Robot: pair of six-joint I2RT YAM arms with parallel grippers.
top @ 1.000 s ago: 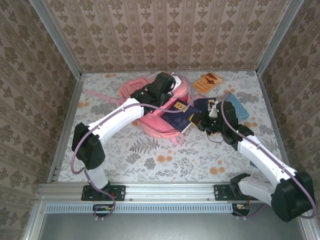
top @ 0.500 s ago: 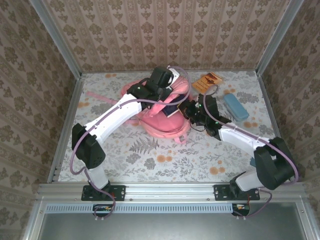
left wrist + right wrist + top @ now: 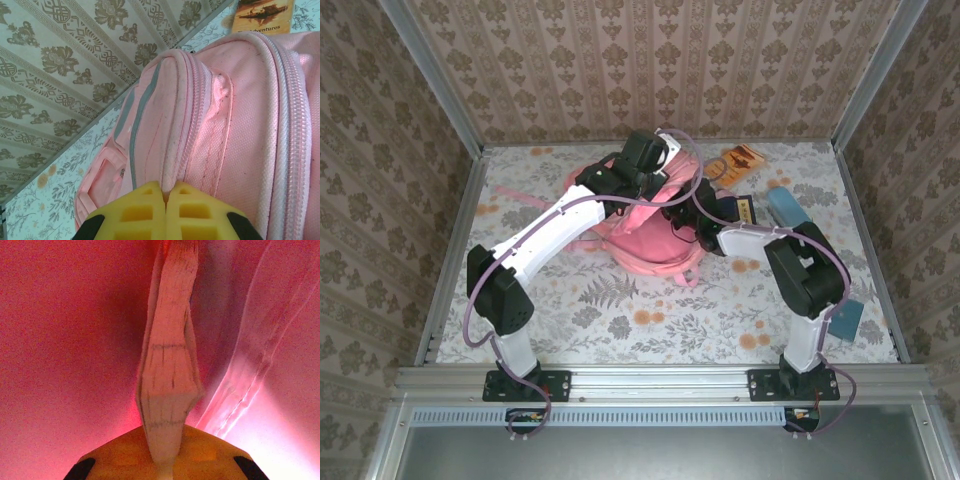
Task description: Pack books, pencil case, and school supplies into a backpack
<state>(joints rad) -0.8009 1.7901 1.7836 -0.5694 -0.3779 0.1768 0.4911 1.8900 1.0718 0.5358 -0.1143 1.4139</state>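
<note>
- The book (image 3: 167, 365) that we held over the worktop (image 3: 620, 300) a second ago now sits inside the backpack (image 3: 645, 240), pinched edge-on in our right claw (image 3: 162, 457).
- Our left claw (image 3: 166, 200) stays clamped on the backpack's rim.
- We still have the second book (image 3: 747, 210), orange booklet (image 3: 737, 160) and pencil case (image 3: 784, 200) to pack.

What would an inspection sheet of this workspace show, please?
surface: floral table, flat.
job's things: pink backpack mid-table; orange booklet, navy book and blue pencil case lie beside it.
clutter: bluish shape by the right arm, unclear.
hands: left hand shut on the backpack's edge; right hand inside it, shut on a book.
cables: purple cables run along both arms.
surroundings: patterned walls.
</note>
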